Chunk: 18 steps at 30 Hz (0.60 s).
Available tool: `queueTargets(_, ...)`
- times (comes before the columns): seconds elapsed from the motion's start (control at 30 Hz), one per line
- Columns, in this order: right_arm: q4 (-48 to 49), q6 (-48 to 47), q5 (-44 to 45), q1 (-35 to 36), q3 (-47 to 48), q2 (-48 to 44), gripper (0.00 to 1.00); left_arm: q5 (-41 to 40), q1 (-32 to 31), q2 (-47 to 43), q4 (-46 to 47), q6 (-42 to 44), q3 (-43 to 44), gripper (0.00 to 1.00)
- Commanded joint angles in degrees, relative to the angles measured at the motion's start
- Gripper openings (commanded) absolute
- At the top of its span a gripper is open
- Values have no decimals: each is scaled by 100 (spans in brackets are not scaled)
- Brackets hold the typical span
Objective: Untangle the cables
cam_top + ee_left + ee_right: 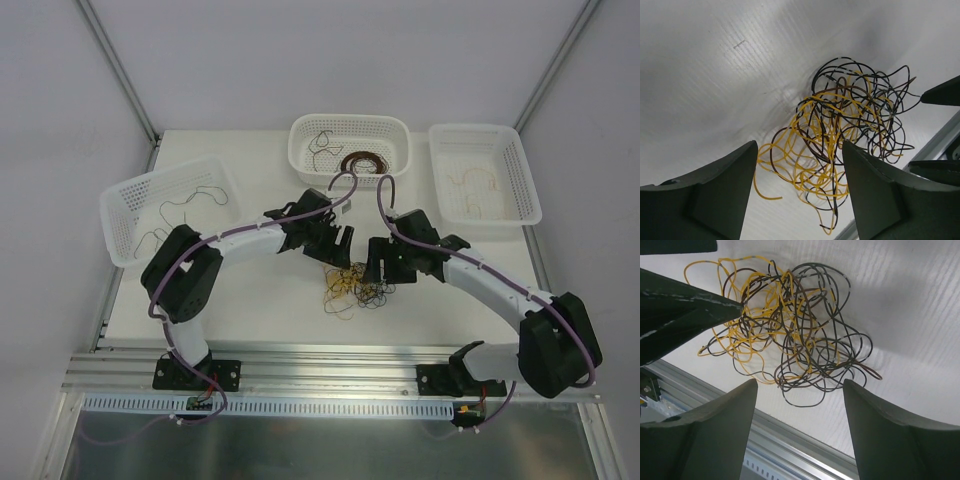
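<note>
The cables are a loose clump of thin black and yellow strands on the white table between the two arms. They show in the left wrist view and the right wrist view. My left gripper hovers just above the clump's upper left, open and empty. My right gripper hovers just above the clump's upper right, open and empty. The left gripper's finger shows at the left of the right wrist view, near the yellow strands.
A white basket at the left holds thin dark strands. A middle basket holds a dark coil and a loose strand. A right basket holds tan strands. An aluminium rail runs along the near edge.
</note>
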Motion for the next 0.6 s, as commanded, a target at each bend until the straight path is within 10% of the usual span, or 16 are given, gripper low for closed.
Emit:
queueTargets(0.0, 407, 251, -302, -35, -69, 65, 73, 307, -18, 287, 16, 689, 245, 68)
queueTargets(0.57, 1049, 462, -478, -35, -552, 847, 71, 71, -36, 377, 16, 611, 131, 0)
